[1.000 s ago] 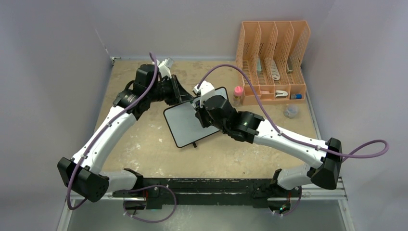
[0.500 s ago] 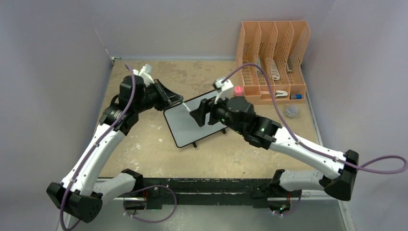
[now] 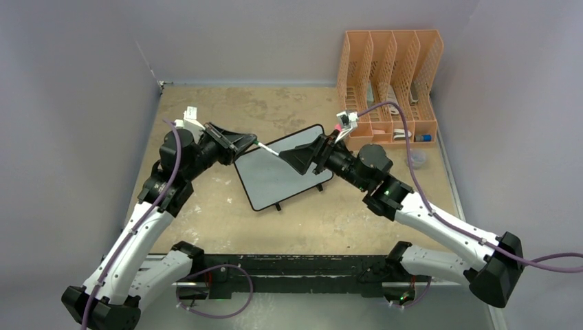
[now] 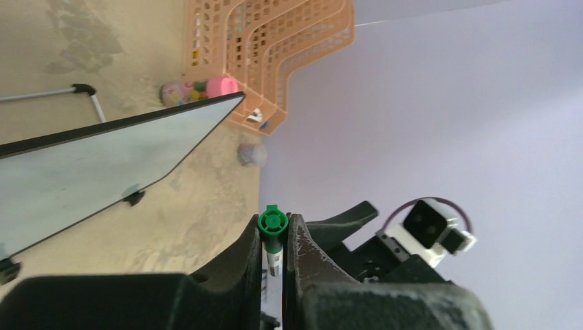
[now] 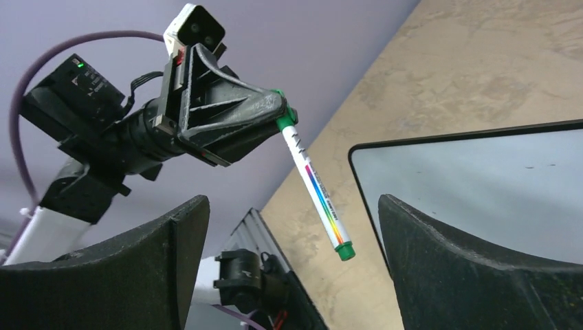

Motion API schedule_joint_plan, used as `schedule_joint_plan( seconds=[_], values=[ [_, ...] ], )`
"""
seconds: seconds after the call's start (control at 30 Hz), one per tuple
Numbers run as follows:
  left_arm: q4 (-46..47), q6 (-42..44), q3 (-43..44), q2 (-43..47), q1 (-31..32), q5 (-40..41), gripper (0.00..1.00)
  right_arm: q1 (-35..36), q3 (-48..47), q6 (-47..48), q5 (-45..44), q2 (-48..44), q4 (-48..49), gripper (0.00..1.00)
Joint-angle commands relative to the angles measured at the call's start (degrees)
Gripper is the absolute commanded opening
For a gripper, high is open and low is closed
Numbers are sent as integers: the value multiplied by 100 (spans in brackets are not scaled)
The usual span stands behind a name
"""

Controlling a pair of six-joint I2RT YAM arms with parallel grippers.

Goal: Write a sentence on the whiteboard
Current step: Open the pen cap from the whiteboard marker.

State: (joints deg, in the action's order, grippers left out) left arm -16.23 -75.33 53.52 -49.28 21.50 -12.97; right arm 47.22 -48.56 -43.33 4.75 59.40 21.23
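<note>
The whiteboard point(image 3: 271, 180) stands propped at a tilt and skewed near the middle of the table point(image 3: 206, 206). Above the board's far left edge, the left gripper point(image 3: 251, 140) is clamped on one end of a green-capped marker point(image 3: 269, 147). The right gripper point(image 3: 284, 155) faces the pen's free end, its fingers spread wide and holding nothing

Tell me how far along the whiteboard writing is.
Done: the left hand is shut on one end of the green-and-white marker, held in the air near the whiteboard. In hand: the right hand is open, facing the marker's free end without touching it. Left: the whole sentence; the board's face shows no lettering in any view.
</note>
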Motion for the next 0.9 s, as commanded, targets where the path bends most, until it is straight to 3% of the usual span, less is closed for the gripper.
schedule_joint_plan(
  seconds=[0.0, 0.43, 0.87],
  values=[
    [908, -711, -130, 89, -23, 85, 0, 4, 105, -580, 426, 93, 1081, 93],
    [2009, -1469, -563, 119, -23, -76, 0, 6, 184, -981, 139, 362, 1524, 74],
    [2290, -1695, -662, -53, -14, -462, 0, 6, 6, -1033, 227, 608, 1748, 56]
  ],
)
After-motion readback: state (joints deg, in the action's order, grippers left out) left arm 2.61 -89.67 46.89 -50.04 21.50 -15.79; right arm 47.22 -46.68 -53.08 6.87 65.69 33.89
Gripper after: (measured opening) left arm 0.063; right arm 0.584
